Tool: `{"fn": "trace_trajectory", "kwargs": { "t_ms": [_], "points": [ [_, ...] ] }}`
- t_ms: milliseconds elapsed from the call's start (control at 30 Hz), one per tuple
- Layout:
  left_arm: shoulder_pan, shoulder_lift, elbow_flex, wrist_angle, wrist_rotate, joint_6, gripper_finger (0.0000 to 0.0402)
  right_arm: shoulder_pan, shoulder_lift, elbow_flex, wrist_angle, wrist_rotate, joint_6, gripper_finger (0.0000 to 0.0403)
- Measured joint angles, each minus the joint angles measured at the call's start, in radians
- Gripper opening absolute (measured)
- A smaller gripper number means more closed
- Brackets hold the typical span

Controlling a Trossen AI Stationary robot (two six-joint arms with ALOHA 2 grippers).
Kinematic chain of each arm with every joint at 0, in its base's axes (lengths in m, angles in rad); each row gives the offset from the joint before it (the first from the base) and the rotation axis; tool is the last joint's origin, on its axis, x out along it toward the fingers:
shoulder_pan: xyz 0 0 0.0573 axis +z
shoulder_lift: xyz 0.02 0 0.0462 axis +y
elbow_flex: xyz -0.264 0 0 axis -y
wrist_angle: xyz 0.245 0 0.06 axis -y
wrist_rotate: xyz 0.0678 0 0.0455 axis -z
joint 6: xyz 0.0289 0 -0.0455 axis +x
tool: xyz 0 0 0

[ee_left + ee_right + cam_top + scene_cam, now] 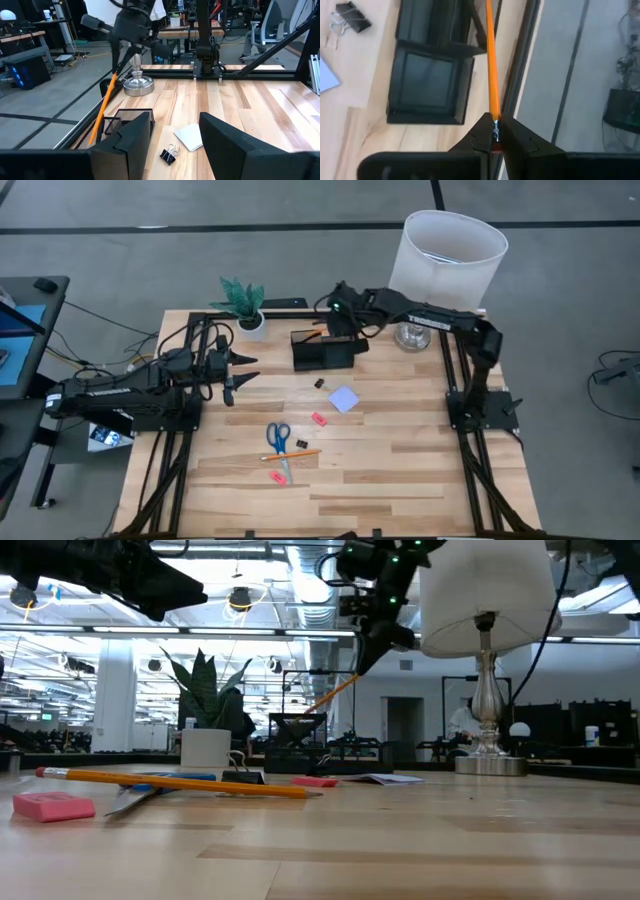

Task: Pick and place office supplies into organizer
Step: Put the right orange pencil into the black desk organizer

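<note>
- As viewed from overhead, the table (400, 470) carried the black organizer (325, 350) near its far edge, between a potted plant (243, 305) and a lamp (447, 255).
- The right gripper (494, 134) hung above the organizer's far side, fingers clamped on the eraser end of an orange pencil (491, 65). The pencil slanted down, its tip reaching into the organizer's taller mesh section.
- The left gripper (243, 367) waited over the table's left part, well apart from the organizer, fingers (227, 145) spread and holding nothing.
- Blue-handled scissors (279, 443) lay near the front centre, a second pencil (292, 453) lying across their blades.
- A pale note pad (344, 400) lay mid-table, just in front of the organizer.
- A black clip (320, 383) sat between pad and organizer; another (300, 445) lay beside the scissors.
- Pink erasers lay at centre (319, 419) and near the scissor tips (277, 477).
</note>
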Motion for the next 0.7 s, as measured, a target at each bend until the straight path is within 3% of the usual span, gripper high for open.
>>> {"fn": "trace_trajectory", "kwargs": {
  "t_ms": [300,700],
  "points": [
    [0.000,0.000,0.000,0.001,0.000,-0.002,0.0165,-0.008,0.159,0.246,-0.208,0.036,-0.020,0.0019],
    [0.000,0.000,0.000,0.000,0.000,-0.003,0.0165,-0.005,0.314,0.484,-0.354,0.049,-0.062,0.0021]
  ]
}}
